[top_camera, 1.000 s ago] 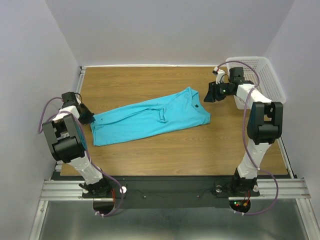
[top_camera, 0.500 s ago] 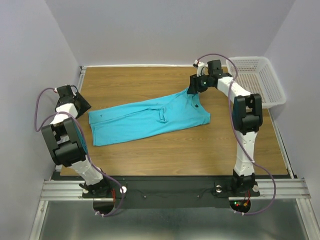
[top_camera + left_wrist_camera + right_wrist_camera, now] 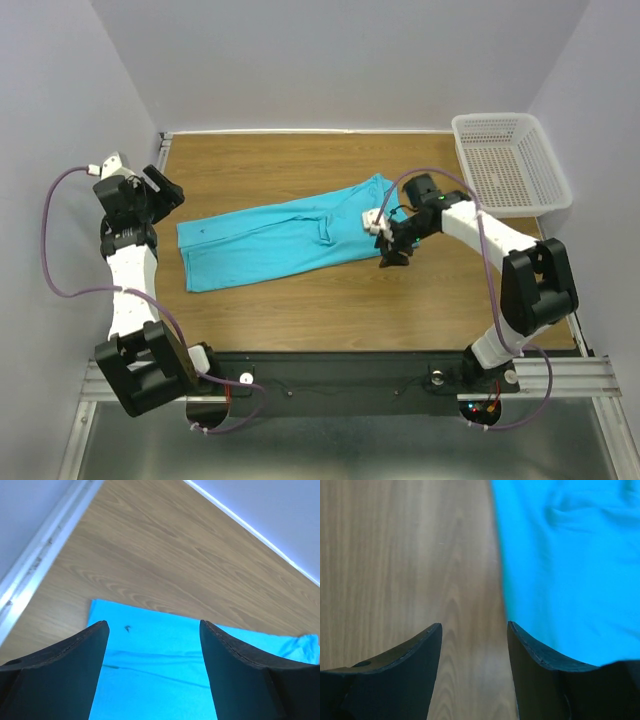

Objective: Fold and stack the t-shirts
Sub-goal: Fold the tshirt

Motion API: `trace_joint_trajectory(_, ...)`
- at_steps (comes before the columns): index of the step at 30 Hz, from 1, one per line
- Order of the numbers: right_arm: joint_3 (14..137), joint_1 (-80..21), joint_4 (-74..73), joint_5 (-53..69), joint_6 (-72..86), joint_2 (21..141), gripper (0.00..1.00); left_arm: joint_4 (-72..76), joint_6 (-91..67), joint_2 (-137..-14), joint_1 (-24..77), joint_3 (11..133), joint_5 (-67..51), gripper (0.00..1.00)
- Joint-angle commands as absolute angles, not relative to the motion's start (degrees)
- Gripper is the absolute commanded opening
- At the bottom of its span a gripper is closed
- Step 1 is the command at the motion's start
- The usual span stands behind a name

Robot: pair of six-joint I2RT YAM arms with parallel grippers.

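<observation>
On the smooth wooden bench (image 3: pixel 350 310) the right hand (image 3: pixel 474 624) comes first. Its dark fingers are spread with nothing between them, and it hangs directly over the right edge of the t-shirt (image 3: pixel 280 240), probably in order to pinch this edge for a fold. The t-shirt lies flat and long across the middle of the bench; it is thin turquoise cloth with soft wrinkles. Further away, the left hand (image 3: pixel 153 624) is also spread and empty, above the left edge of the t-shirt. The white mesh basket (image 3: pixel 508 160) stands apart in the far right corner.
</observation>
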State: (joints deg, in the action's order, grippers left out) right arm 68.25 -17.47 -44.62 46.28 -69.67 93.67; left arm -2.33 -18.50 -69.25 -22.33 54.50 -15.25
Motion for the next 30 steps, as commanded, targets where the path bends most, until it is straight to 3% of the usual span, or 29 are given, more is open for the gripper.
trace_joint_trajectory(1, 64.3, -24.4, -40.4, 39.5, -76.2, 91.2, 0.59, -1.7, -19.8, -65.3, -22.6, 51.0, -21.6, 0.85)
trace_joint_trajectory(8, 64.9, -30.5, -31.2, 28.9, -69.3, 96.3, 0.51, -5.6, -17.6, -62.7, -22.6, 51.2, -23.1, 0.85)
trace_joint_trajectory(14, 67.5, -34.2, -28.0, 24.7, -66.9, 101.2, 0.50, -6.8, -17.0, -61.4, -22.5, 51.3, -23.7, 0.85)
trace_joint_trajectory(30, 69.8, -36.0, -27.0, 23.6, -65.1, 105.8, 0.49, -7.4, -17.9, -60.7, -22.6, 52.3, -26.8, 0.84)
